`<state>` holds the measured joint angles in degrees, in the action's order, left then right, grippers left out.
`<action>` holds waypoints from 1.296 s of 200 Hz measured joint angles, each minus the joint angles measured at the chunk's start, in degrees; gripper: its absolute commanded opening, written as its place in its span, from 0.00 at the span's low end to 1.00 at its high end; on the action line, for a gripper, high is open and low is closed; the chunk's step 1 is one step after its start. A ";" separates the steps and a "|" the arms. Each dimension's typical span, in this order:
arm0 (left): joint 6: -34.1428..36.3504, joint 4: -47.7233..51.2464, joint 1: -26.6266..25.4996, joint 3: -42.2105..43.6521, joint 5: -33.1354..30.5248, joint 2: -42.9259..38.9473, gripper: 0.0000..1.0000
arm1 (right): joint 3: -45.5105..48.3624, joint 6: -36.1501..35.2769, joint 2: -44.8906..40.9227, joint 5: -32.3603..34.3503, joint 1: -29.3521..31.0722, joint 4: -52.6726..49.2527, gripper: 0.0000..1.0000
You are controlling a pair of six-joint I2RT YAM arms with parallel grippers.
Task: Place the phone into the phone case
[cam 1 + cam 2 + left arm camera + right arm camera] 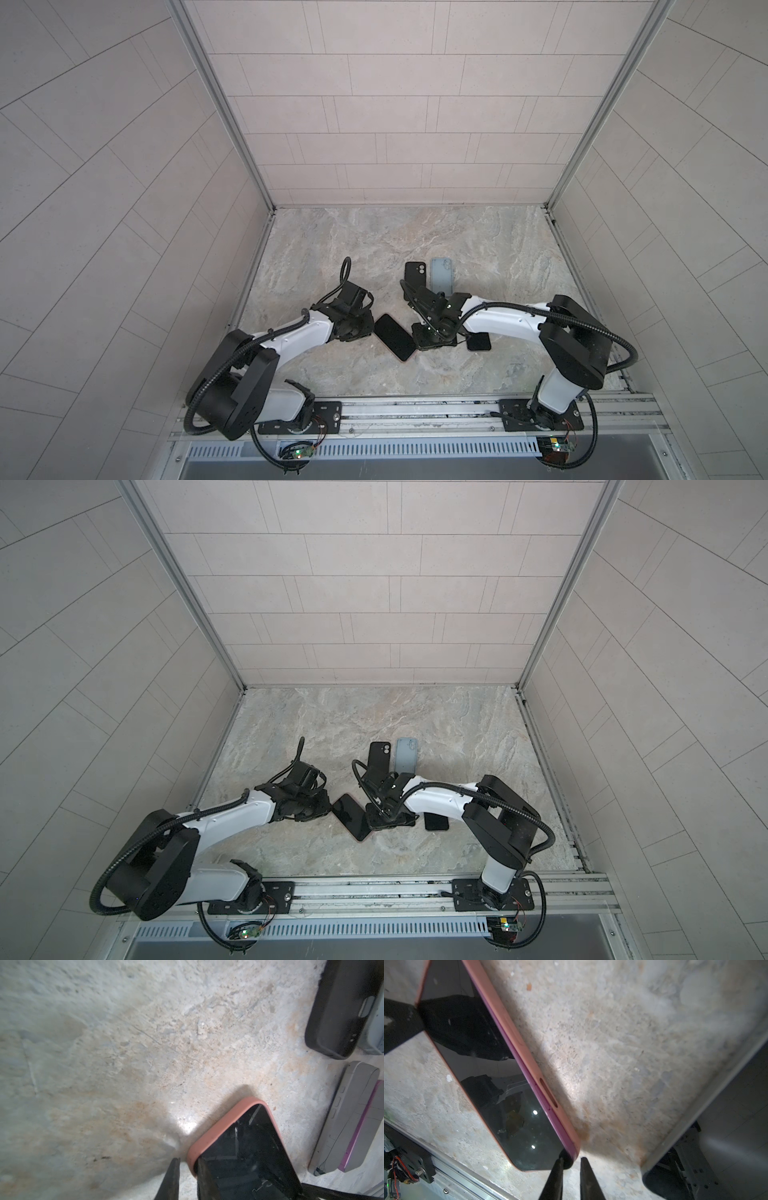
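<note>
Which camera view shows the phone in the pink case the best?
The right wrist view: the phone is close, with its screen and the pink case, its long edge and side cutout, all clear. The left wrist view shows only one end. In both top views it is small and dark, without detail.

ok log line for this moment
phone in pink case | left pincer astride one corner | right pincer astride another corner | grip unclear | black case, grey case beyond
</note>
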<state>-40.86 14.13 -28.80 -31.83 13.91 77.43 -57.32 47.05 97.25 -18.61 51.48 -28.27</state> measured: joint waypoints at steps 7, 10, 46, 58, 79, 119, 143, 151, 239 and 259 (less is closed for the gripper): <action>0.00 -0.09 0.00 0.00 0.02 0.00 0.18 | -0.11 0.02 0.13 -0.07 0.02 -0.02 0.16; 0.00 -0.11 0.00 0.00 0.04 0.00 0.18 | -0.17 0.02 0.15 -0.07 0.04 0.00 0.16; 0.00 -0.15 0.00 0.00 0.07 0.02 0.18 | -1.33 0.11 0.81 0.17 0.20 -1.03 0.12; 0.00 -0.15 0.00 0.00 0.13 0.02 0.18 | -1.68 0.13 1.05 0.24 0.20 -1.46 0.12; 0.02 -0.17 0.00 0.00 0.17 0.04 0.17 | -2.25 0.15 1.44 0.39 0.22 -2.08 0.11; 0.02 -0.17 0.00 -0.09 0.31 0.11 0.17 | -2.80 0.15 1.92 0.46 0.20 -2.71 0.11; 0.02 -0.13 0.00 -0.42 0.42 0.46 0.17 | -3.17 0.22 2.25 0.42 0.20 -3.08 0.10; 0.02 -0.13 0.00 -0.50 0.48 0.57 0.17 | -3.23 0.28 2.40 0.42 0.22 -3.15 0.10; 0.02 -0.31 0.00 -0.55 1.05 0.68 0.17 | -3.80 1.53 3.78 1.16 0.52 -2.84 0.10; 0.00 -0.31 0.00 -0.55 1.07 0.68 0.17 | -3.82 1.49 3.54 1.51 0.61 -2.86 0.12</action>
<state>-40.86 13.82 -28.80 -32.38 14.98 78.11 -61.14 48.53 100.79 -17.10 52.10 -31.14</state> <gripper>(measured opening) 0.170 0.110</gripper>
